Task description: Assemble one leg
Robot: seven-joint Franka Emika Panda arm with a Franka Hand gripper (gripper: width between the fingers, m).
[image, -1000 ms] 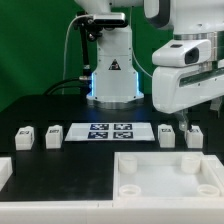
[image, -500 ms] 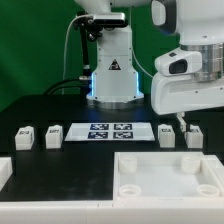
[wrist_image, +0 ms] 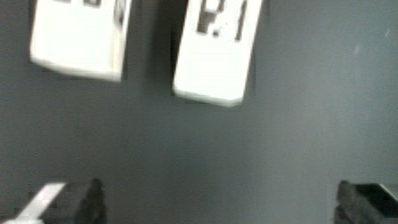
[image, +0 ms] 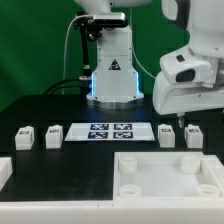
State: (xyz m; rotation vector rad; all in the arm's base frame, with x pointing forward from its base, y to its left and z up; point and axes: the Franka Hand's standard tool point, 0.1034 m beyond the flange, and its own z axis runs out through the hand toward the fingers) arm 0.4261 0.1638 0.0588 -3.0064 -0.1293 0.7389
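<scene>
Several small white legs with square markers stand in a row on the dark table: two at the exterior view's left (image: 25,135) (image: 52,134) and two at its right (image: 167,134) (image: 194,134). My gripper (image: 181,121) hangs just above the two right legs. In the wrist view those two legs (wrist_image: 221,50) (wrist_image: 82,38) show blurred ahead of the gripper (wrist_image: 221,203), whose fingers (wrist_image: 68,203) stand wide apart with only bare table between them. The large white tray-like base (image: 168,176) with round corner holes lies in front.
The marker board (image: 110,132) lies between the leg pairs. The robot's base column (image: 110,70) stands behind it. A white part (image: 5,168) sits at the exterior view's left front edge.
The arm has shifted toward the exterior view's right and tilted, with the gripper staying over the two right legs. No part has moved.
</scene>
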